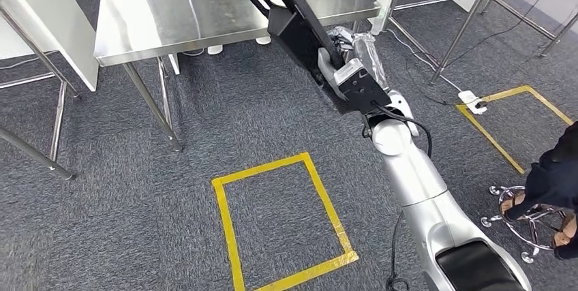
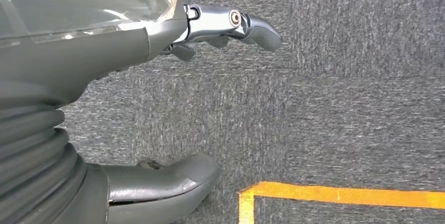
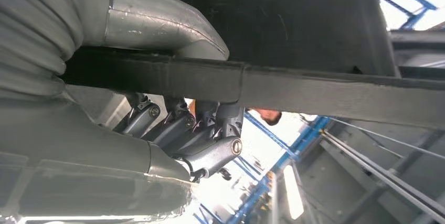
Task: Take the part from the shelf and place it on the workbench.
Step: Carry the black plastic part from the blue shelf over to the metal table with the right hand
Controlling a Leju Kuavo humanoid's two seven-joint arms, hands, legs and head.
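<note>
My right hand (image 1: 339, 66) clenches the black part (image 1: 293, 25), a long flat-sided matte frame, just at the steel desk's (image 1: 170, 18) front edge. I judge I should lift it level over the smooth top before letting go. My left hand (image 2: 157, 103) hangs released above grey carpet.

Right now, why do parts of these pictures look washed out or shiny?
Right wrist view: it looks up into bright ceiling light, so the background blows out white behind the black part held by the right hand. Head view: the steel workbench reflects soft glare. Left wrist view: even light, left hand close.
</note>
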